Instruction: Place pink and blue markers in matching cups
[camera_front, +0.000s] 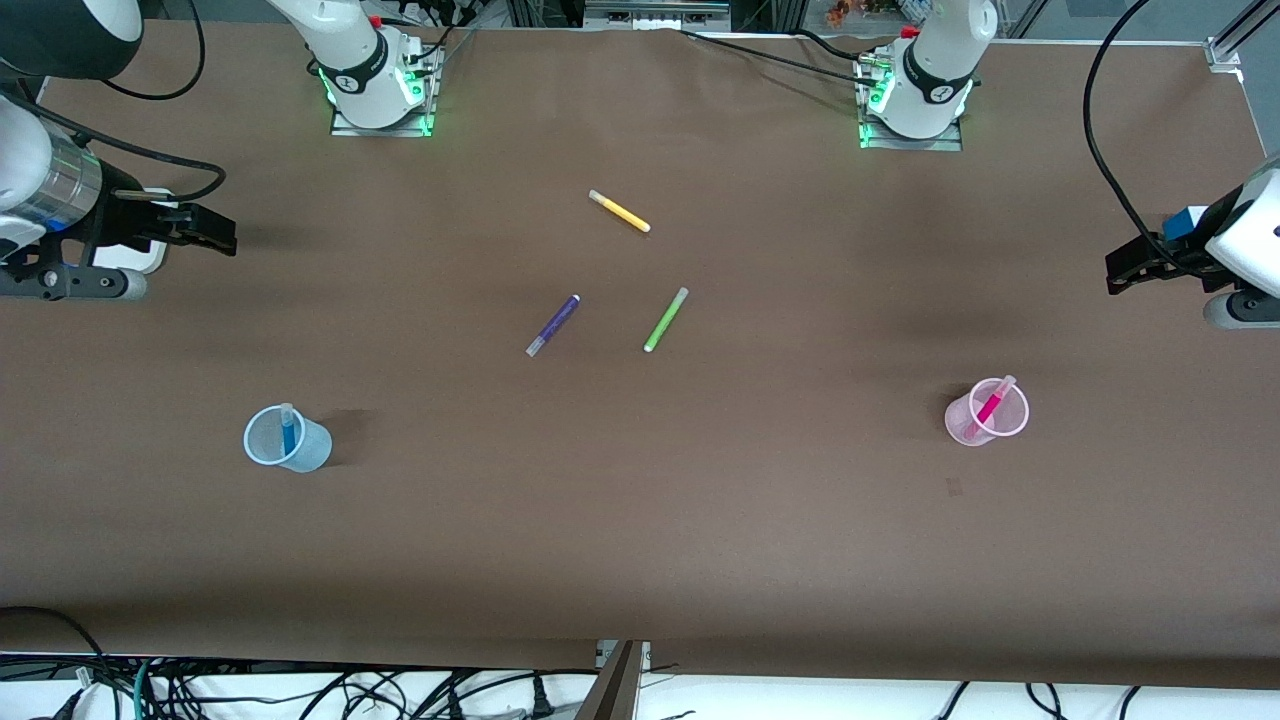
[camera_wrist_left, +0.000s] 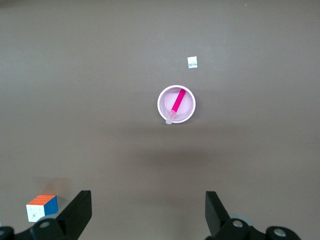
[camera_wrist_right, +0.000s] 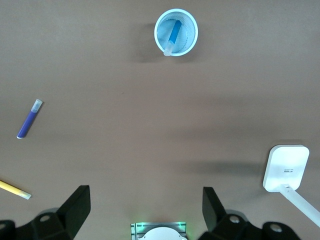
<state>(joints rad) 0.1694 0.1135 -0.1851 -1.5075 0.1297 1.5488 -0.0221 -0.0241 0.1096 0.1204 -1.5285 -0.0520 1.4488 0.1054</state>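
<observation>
The pink marker (camera_front: 990, 405) is seen standing tilted inside the pale pink cup (camera_front: 968, 427), its pale cap leaning on the rim; the cup stands upright toward the left arm's end of the table. The blue marker (camera_front: 289, 432) is likewise held upright in the pale blue cup (camera_front: 312, 455), toward the right arm's end of the table. Both cups are placed nearer to the front camera than the loose pens. Between the cups, near the table's middle, a dark purple pen (camera_front: 553, 325) and a lime-green pen (camera_front: 666, 319) are laid flat, apart from each other, and a yellow pen (camera_front: 619, 211) lies farther from the front camera than both.

The left gripper (camera_wrist_left: 148, 212) is held above the table's end, well apart from the pink cup, its jaws spread and empty. The right gripper (camera_wrist_right: 145, 210) is held above the other end, jaws likewise spread with nothing between them. A small colour cube (camera_wrist_left: 42, 207) is seen near the left gripper, and a white stand (camera_wrist_right: 286, 168) near the right gripper
</observation>
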